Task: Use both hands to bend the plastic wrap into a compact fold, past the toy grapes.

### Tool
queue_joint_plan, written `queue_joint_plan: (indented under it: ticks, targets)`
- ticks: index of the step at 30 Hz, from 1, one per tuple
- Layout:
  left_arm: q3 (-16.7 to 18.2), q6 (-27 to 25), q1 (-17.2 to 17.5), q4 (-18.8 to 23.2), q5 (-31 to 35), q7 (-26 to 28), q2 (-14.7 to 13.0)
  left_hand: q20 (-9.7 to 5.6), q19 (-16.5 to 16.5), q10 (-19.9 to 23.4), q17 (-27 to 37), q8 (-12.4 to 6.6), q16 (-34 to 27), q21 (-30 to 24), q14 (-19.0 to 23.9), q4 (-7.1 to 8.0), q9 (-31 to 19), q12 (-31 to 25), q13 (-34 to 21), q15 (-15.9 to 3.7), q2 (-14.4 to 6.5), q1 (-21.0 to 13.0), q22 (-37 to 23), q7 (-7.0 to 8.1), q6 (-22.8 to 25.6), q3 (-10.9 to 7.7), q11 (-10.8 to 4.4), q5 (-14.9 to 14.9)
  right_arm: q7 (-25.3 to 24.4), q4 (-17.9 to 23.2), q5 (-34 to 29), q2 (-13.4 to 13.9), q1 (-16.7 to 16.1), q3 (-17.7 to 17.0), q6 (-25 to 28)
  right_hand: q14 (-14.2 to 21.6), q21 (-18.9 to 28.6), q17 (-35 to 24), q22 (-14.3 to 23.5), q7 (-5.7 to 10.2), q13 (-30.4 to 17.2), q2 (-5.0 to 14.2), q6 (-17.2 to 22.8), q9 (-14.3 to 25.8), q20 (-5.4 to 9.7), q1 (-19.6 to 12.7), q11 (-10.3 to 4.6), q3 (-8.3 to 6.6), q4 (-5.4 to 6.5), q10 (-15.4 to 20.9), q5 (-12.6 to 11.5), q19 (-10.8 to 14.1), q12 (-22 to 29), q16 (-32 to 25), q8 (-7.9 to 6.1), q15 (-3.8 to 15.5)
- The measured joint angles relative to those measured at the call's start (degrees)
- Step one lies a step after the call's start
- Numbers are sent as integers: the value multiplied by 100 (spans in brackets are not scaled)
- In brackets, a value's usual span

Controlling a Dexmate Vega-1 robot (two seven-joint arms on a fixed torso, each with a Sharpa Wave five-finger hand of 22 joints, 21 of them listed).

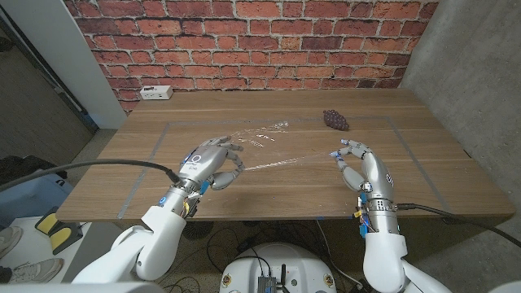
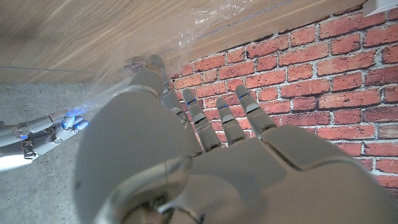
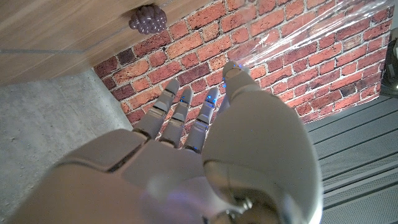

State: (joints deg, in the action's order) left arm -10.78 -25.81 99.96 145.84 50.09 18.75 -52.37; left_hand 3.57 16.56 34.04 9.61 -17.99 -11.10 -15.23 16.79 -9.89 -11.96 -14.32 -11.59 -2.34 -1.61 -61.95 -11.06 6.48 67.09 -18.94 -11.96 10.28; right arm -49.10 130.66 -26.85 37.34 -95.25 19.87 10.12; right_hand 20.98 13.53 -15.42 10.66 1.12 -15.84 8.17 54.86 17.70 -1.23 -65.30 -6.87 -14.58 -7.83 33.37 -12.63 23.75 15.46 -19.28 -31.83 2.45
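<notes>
A: Where is the plastic wrap [image 1: 273,150] sitting?
B: Stretching taut over the wooden surface [image 1: 423,175], left hand [image 1: 210,165] and right hand [image 1: 352,160] each pinching an end. Toy grapes [image 1: 334,120] lying beyond, brick wall [image 1: 244,41] standing behind.

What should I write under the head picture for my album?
Two robot hands stretch clear plastic wrap near purple toy grapes.

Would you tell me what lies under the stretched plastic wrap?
The plastic wrap is clear, so the bare wooden table shows through it. The left hand covers the table beneath itself. The toy grapes sit apart, uncovered.
</notes>
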Motion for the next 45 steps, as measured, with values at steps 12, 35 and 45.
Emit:
queue_joint_plan:
  ticks: [12,35,45]
  targets:
    - [-136,-229,51,-52,848,133,345,0,0,106,1,34,0,0,2,0,14,0,0,-2,0,0,0,-89,52,0,3,0,285,-232,-52,-46,363,-12,-372,0,0,0,0,0,1,-25,0,1,0,24,0,0,0,0,-34,0,-22,22,1,0]
    - [-455,-514,-463,-361,1476,-171,802,0,0,112,2,104,0,0,63,0,44,0,0,-2,29,-73,0,-92,53,0,10,0,508,-755,-67,-240,1052,121,-712,41,0,16,1,0,1,-25,0,-31,0,23,-30,-23,-24,30,-33,0,-45,44,15,1]
    - [-538,-529,-849,-574,1488,-389,825,0,0,111,2,131,0,0,63,17,48,39,0,-2,30,-73,1,-111,73,17,10,0,582,-1078,45,-320,1439,198,-782,41,0,11,1,0,2,-25,0,-46,0,22,-61,-22,-24,61,-33,0,-44,44,-24,1]
